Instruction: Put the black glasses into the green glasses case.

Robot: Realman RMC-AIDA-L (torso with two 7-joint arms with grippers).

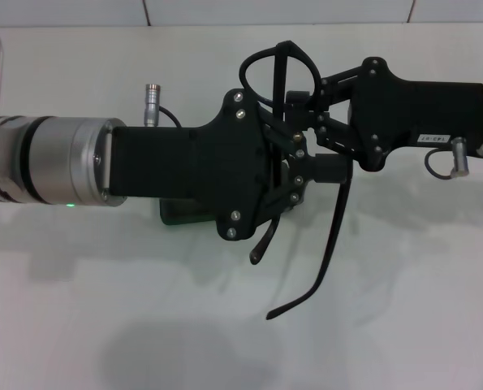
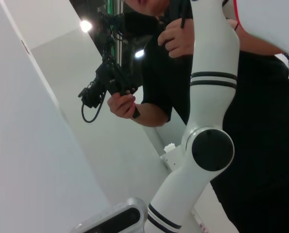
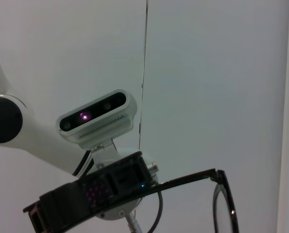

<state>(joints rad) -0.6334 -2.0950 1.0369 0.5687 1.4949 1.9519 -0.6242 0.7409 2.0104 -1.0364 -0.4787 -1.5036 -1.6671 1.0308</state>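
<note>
Two matte grippers, left (image 1: 283,175) | right (image 1: 299,114) | both clamp thin glossy black glasses (image 1: 280,69)

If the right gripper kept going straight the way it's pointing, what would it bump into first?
Probably the left gripper. In the head view the right gripper points across toward it, with the black glasses held between them. The two nearly meet, though height is hard to judge from above. The green glasses case lies below.
</note>
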